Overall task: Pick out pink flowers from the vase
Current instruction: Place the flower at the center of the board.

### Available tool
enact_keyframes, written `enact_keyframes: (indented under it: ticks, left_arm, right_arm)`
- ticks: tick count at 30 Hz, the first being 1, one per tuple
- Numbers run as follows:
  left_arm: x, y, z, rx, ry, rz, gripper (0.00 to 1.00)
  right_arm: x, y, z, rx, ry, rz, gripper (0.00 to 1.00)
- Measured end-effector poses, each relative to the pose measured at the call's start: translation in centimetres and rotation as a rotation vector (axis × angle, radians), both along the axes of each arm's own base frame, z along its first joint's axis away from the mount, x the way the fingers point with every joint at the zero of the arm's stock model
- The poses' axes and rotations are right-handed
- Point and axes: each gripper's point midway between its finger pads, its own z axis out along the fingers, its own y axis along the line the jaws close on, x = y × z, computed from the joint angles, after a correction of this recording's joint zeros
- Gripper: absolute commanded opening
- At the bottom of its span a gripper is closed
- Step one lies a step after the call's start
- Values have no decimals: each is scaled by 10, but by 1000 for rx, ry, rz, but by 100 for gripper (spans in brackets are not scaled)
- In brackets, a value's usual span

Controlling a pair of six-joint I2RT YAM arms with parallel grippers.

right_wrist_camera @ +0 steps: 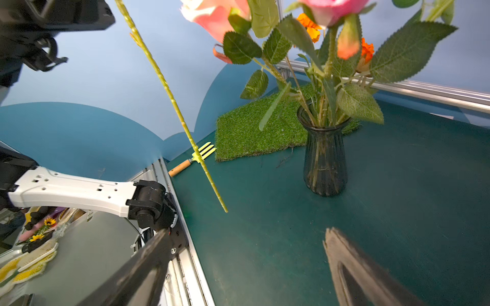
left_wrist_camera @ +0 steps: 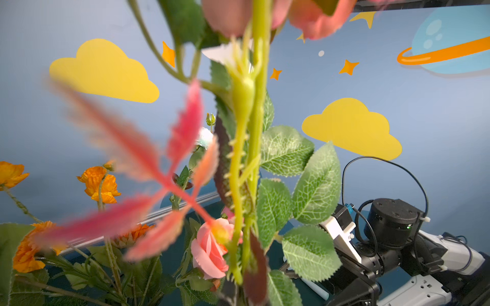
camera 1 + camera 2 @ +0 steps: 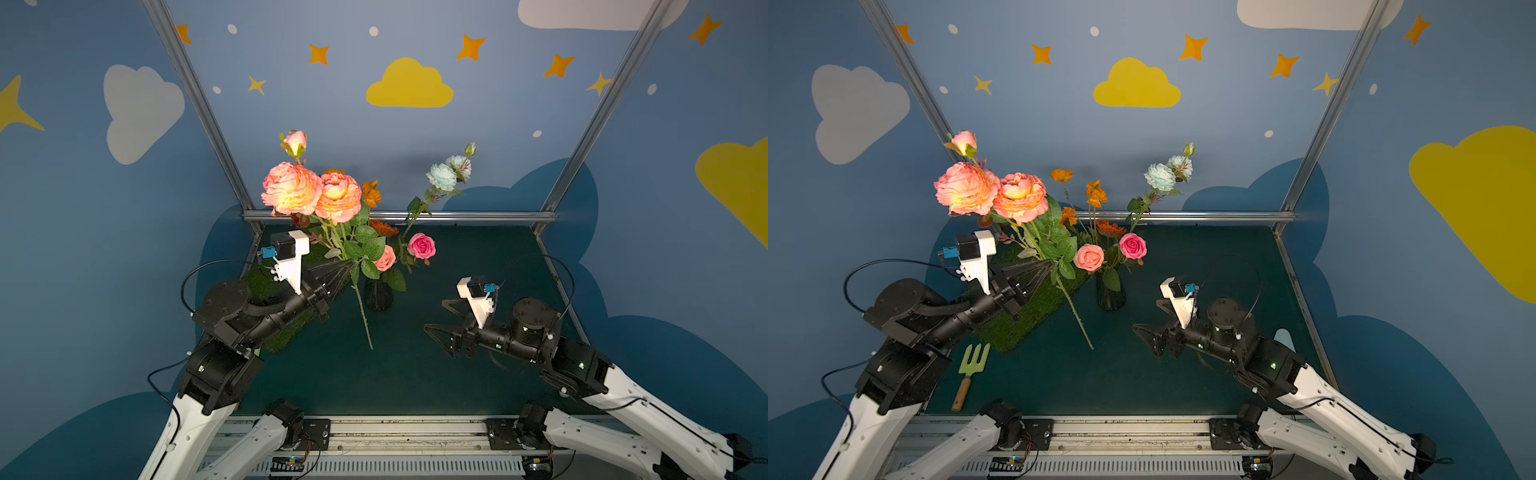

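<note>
Right wrist view: the pale pink rose (image 1: 212, 13) and hot-pink rose (image 1: 334, 8) are cropped by the frame edge. The fingers (image 1: 355, 265) of the right gripper (image 1: 246, 231) are a dark blur up close. Left wrist view: the peach-pink blooms (image 2: 313, 21) are cropped and a red leaf spray (image 2: 148, 169) is out of focus. In both top views, leaves (image 3: 395, 279) mask the neck of the vase (image 3: 378, 297).
</note>
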Motion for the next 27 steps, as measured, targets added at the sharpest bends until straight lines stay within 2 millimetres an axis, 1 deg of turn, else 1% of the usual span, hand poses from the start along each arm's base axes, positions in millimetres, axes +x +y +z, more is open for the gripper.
enact_keyframes:
  ticks: [2, 6, 9, 13, 15, 16, 21, 27]
  left_arm:
    - [1, -7, 0, 2, -3, -23, 2]
    - [2, -23, -2, 9, -3, -80, 2]
    - [-1, -38, -7, 24, 3, -135, 2]
    - [-7, -56, -12, 48, 8, -201, 2]
    - [-13, -62, -13, 54, 4, -230, 2]
    - [-15, -64, -13, 57, 1, -240, 2]
    - [-24, -77, -12, 60, -16, -287, 2]
    - [-23, -93, -19, 77, -1, -314, 2]
  right_arm:
    - [-2, 5, 4, 5, 6, 18, 82]
    - [-9, 19, 6, 9, 22, 85, 65]
    - [-17, 31, 7, 10, 27, 151, 57]
    - [-28, 41, 13, 20, 12, 215, 52]
    - [-32, 44, 18, 35, -2, 235, 44]
    - [-33, 45, 20, 43, -8, 243, 41]
    - [-35, 51, 32, 70, -37, 267, 41]
    - [-35, 59, 39, 92, -57, 282, 40]
